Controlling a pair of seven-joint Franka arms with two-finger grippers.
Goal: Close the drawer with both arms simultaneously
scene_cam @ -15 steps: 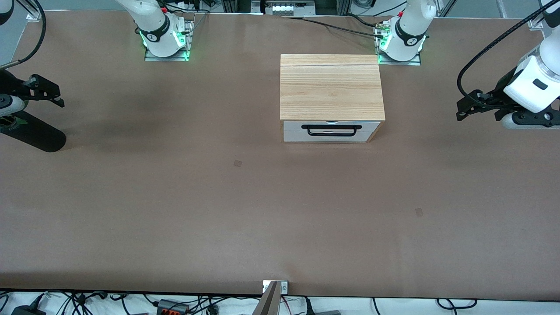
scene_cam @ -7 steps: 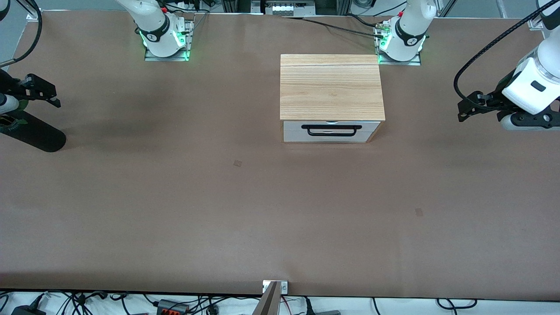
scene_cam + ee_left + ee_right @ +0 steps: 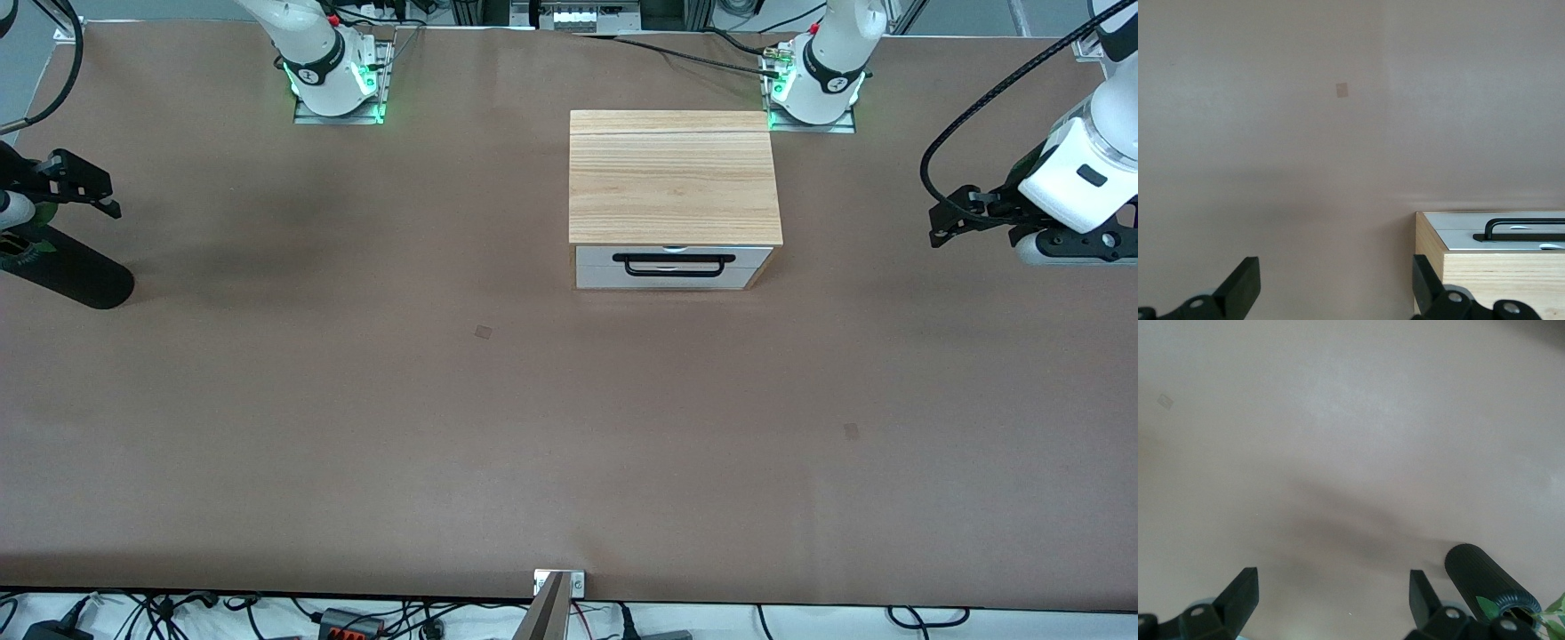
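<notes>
Here, the drawer (image 3: 673,267) sits pushed in, its white front flush w/ the front opening of the oak box (image 3: 673,176), black handle (image 3: 674,265) facing the front camera. The box stands on the brown table (image 3: 444,427), just beside the left arm's base (image 3: 816,84) and slightly nearer the front camera than it. The right arm's base (image 3: 331,80) is well apart from the box, toward the right arm's end of the table.

The left gripper (image 3: 939,222) hangs over the table at the left arm's end, well apart from the box; fingers (image 3: 1245,283) spread wide, nothing between them. Left wrist view: a corner of the box and part of the drawer front w/ handle.

The right gripper (image 3: 105,194) hangs over the table at the right arm's end, far from the box; fingers (image 3: 1243,590) likewise apart and empty. A black cylinder (image 3: 69,277) lies below it; the right wrist view shows green leaves at the cylinder's end.

2 small square marks (image 3: 483,332) on the table, both nearer the front camera than the box.
</notes>
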